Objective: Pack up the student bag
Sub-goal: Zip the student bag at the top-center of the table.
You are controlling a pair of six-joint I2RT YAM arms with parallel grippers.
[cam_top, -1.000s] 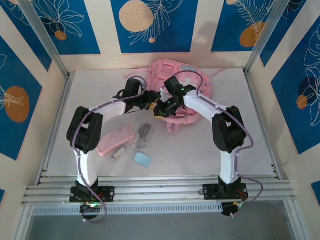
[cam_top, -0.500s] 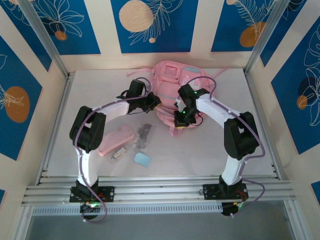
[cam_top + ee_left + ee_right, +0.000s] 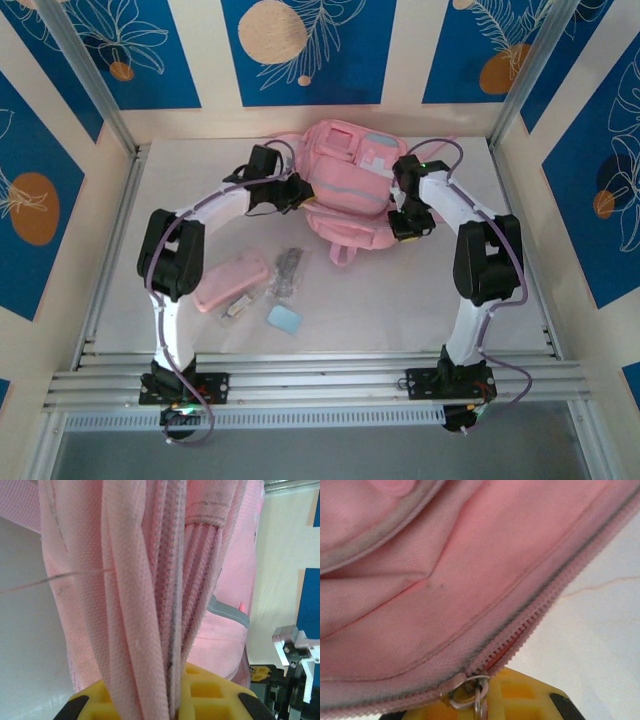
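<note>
1. Where the bench (image 3: 400, 300) runs up to its far wall, the student bag (image 3: 350, 170) lies flat at the middle. Its front pockets and pale blue patch face up, and a strap trails toward the near side.
2. At the bag's left edge sits the left tool (image 3: 297, 192). The left wrist view shows its yellow fingers (image 3: 210, 692) closed on a bunch of the bag's pink fabric folds, which stand straight up from between them.
3. At the bag's right near corner sits the right tool (image 3: 408, 222). The right wrist view shows it closed, with the metal zip pull (image 3: 470, 687) hanging down between its yellow pads (image 3: 520, 692). The zip teeth run up and to the right along the bag's edge.
4. On the left near part of the bench, well apart from the bag, lies a flat pink pencil case (image 3: 232, 283). Just beside it is a clear packet with dark contents (image 3: 288, 270).
5. A small pale blue square (image 3: 284, 318) lies just nearer than the packet.
</note>
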